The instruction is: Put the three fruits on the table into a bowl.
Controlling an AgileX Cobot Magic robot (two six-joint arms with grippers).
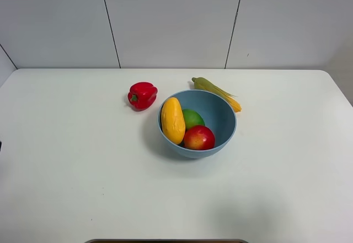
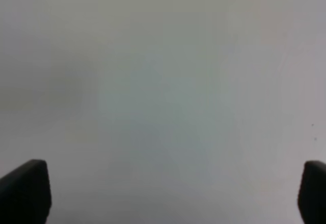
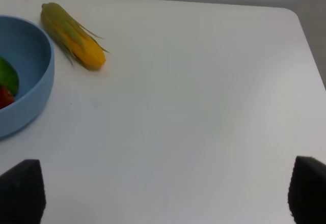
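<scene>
The light-blue bowl (image 1: 219,114) stands on the white table (image 1: 83,165) just right of the middle. In it lie the yellow mango (image 1: 172,120) on the left, the green lime-like fruit (image 1: 192,117) at the back and the red-orange round fruit (image 1: 199,137) at the front. Neither gripper shows in the high view. The left gripper (image 2: 168,193) is open and empty over bare table. The right gripper (image 3: 163,191) is open and empty. Its view shows the bowl's side (image 3: 35,89) with slivers of the green fruit (image 3: 7,76) and the red fruit (image 3: 4,96).
A glossy red bell pepper (image 1: 142,95) lies on the table left of the bowl at the back. A corn cob with green husk (image 1: 216,92) lies just behind the bowl to the right, also in the right wrist view (image 3: 74,35). The table's rounded far right corner (image 3: 293,15) shows.
</scene>
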